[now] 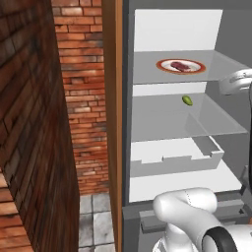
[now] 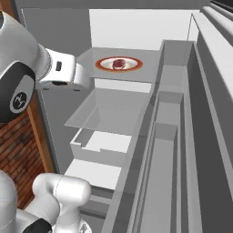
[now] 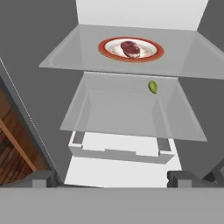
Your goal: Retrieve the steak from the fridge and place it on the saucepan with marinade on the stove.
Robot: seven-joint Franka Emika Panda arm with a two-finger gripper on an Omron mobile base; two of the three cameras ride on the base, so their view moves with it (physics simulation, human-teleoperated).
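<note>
The fridge [image 1: 172,29] stands open, its white inside and glass shelves showing. The steak [image 3: 130,48], a small dark red slab, lies on an orange-rimmed white plate [image 3: 105,46] on the upper shelf; it also appears as the steak [image 1: 179,65] and the steak [image 2: 119,63] from the base. My gripper [image 3: 111,179] is open in front of the fridge. Its fingertips [image 3: 43,177] are wide apart with nothing between them, well short of the steak. The saucepan, marinade and stove are out of view.
A small green oval fruit [image 3: 152,86] lies on the shelf below the plate. A white drawer [image 3: 118,153] sits under that shelf. The fridge door with its bins [image 2: 200,113] stands open on the right. A wooden cabinet side [image 1: 112,98] and brick wall [image 1: 29,123] lie left.
</note>
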